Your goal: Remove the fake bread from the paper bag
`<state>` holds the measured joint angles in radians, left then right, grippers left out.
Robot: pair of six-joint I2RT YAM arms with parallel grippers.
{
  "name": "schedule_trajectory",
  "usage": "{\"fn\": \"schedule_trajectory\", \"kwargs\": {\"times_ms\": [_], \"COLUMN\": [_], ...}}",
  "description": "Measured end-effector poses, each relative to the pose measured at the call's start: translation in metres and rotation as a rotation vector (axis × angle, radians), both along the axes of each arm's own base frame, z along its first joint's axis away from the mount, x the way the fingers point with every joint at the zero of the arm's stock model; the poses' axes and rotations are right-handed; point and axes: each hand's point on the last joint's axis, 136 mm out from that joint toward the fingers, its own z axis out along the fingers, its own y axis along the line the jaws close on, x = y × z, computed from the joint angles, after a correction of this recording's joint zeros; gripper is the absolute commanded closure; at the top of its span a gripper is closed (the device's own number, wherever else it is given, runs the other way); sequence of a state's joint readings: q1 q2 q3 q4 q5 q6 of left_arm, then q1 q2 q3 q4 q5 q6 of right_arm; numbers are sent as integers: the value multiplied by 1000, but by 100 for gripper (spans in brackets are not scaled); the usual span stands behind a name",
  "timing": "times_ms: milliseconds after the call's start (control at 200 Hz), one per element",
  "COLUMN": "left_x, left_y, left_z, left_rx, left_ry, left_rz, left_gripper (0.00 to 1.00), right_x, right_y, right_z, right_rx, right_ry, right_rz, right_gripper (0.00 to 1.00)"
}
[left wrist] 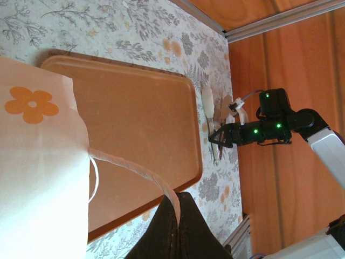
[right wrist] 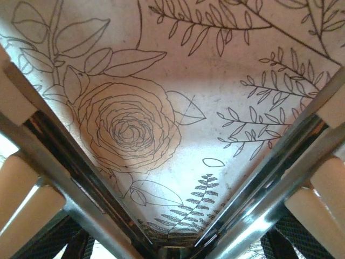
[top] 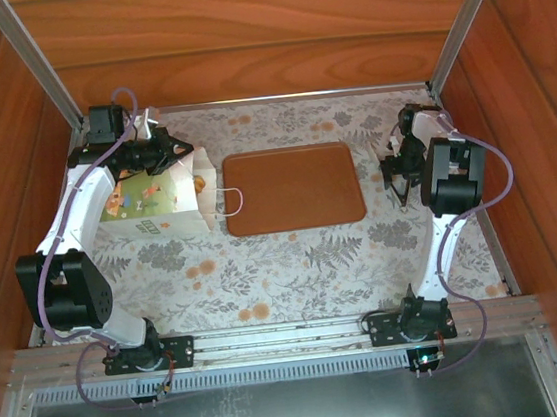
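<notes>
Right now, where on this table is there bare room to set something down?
The brown board is bare, and so is the strip of flowered cloth between it and the arm bases. It is crowded at the left, where the left claw holds the paper bag, and right of the board, where the open right claw hovers.

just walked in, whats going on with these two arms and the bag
The left gripper is shut on a white handle of the paper bag, which sits on the floral tablecloth just left of a brown tray. The right gripper hangs open above the cloth on the tray's right side, well apart from the bag. The tray is bare, and what is inside the bag cannot be seen.
</notes>
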<state>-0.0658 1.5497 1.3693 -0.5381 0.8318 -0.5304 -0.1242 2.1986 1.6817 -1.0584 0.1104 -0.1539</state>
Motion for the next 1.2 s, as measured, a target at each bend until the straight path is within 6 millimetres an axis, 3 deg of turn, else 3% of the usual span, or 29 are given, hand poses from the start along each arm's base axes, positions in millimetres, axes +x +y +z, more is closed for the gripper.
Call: {"fn": "schedule_trajectory", "kwargs": {"times_ms": [200, 405, 495, 755, 1010, 1199], "left_x": [-1, -4, -5, -9, -16, -18], "left_y": [0, 1, 1, 2, 3, 4], "left_z": [0, 5, 8, 19, 24, 25], "left_rx": [1, 3, 4, 7, 8, 12], "left_ry": [0, -15, -24, -54, -68, -72], "left_rz": [1, 4, 6, 12, 15, 23], "left_gripper": [100, 100, 100, 100, 100, 100], "right_x": [3, -3, -16, -38, -58, -79], "right_y": [1, 14, 29, 63, 74, 107], "right_z": [0, 5, 22, 106, 122, 151], "right_rx": [1, 10, 24, 77, 131, 240], "right_ry": [-14, -37, -61, -239, -250, -356], "right_rz": [-9, -5, 8, 32, 3, 48], "right_gripper": [43, 49, 53, 54, 54, 56]}}
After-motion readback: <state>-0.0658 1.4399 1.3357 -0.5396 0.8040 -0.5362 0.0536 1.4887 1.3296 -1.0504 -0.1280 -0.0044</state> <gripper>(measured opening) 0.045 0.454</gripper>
